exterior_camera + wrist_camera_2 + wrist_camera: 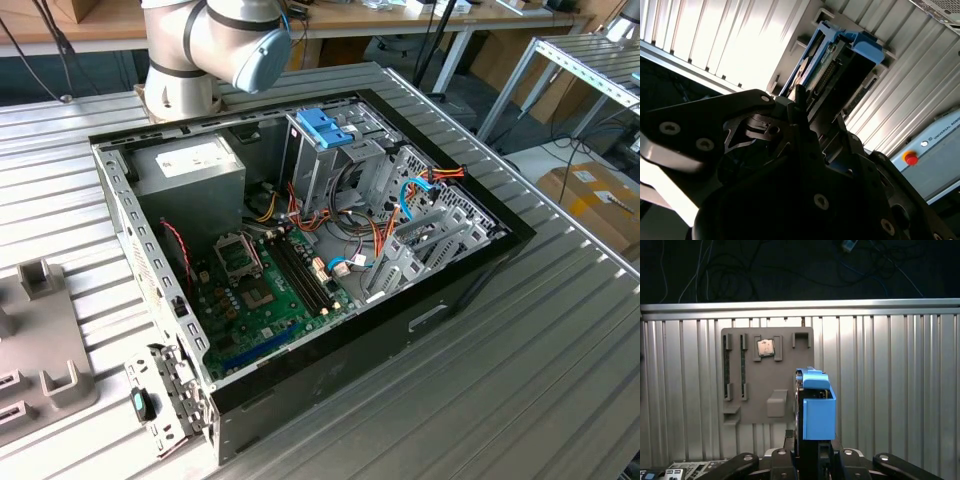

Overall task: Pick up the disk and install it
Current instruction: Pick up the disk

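The disk (815, 412) is held in the claw (812, 460), which is clenched on its near end. In the first wrist view the disk is seen edge-on, its blue plastic rail facing the camera and its metal body a thin dark strip beside it. In the second wrist view it stretches away from the black fingers (790, 107), with a blue rail along one side and a row of connector pins showing at its end.

Behind the disk lies a grey tray (757, 382), and the disk overlaps that tray's edge. Whether its far end touches the tray I cannot tell. The tray has long narrow slots and a square pocket with a chip (765, 347) lying in it. The tray rests on the ribbed metal desk (890, 390), near the desk's edge.

In the exterior view a computer case (330, 370) lies open on the desk, close beside the tray at the exterior view's left. Inside it are a green circuit board (265, 290), a grey power-supply box (190, 165) in the far corner, and a metal cage topped by a blue latch (325, 128). Orange and blue cables run between them. The arm (215, 40) stands behind the case.
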`<state>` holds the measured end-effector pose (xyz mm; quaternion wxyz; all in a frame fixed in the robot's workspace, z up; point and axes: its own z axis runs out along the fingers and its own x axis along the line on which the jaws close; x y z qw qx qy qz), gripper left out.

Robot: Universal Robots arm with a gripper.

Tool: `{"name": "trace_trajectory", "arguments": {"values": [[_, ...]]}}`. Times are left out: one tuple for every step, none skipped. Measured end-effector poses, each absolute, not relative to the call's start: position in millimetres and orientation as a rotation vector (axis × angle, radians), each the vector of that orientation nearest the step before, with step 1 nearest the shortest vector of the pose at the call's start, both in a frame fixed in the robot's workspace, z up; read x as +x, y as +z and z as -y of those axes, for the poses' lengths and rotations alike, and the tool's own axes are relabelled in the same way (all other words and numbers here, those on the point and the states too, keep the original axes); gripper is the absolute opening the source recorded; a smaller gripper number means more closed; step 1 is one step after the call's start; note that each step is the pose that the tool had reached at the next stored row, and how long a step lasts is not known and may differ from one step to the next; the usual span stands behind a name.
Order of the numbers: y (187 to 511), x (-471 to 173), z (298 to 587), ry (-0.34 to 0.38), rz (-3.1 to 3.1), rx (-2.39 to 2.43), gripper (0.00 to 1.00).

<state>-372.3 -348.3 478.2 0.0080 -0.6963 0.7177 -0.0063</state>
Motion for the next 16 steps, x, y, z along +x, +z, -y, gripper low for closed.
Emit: {"name": "trace_trajectory", "arguments": {"values": [[478.3,-370.6,348.3,-0.02,-2.243,-2.177,0.35],[478.2,-369.0,348.3,-0.02,-2.243,-2.176,0.35],[478.3,-366.9,348.3,-0.02,-2.243,-2.177,0.35],[478.2,-364.8,348.3,-0.02,-2.243,-2.177,0.35],[478.2,-363.4,348.3,-0.02,-2.243,-2.176,0.35],[478.3,-359.9,348.3,-0.02,-2.243,-2.177,0.35],[478.3,-357.6,348.3,-0.02,-2.243,-2.177,0.35],[478.3,-353.8,348.3,-0.02,-2.243,-2.177,0.35],[478.2,-352.2,348.3,-0.02,-2.243,-2.176,0.35],[478.3,-350.8,348.3,-0.02,-2.243,-2.176,0.35],[478.3,-347.9,348.3,-0.02,-2.243,-2.176,0.35],[478.2,-344.9,348.3,-0.02,-2.243,-2.176,0.35],[478.3,-343.1,348.3,-0.02,-2.243,-2.177,0.35],[478.3,-341.8,348.3,-0.02,-2.243,-2.177,0.35],[478.3,-339.6,348.3,-0.02,-2.243,-2.177,0.35],[478.3,-338.0,348.4,-0.02,-2.243,-2.177,0.35]]}}
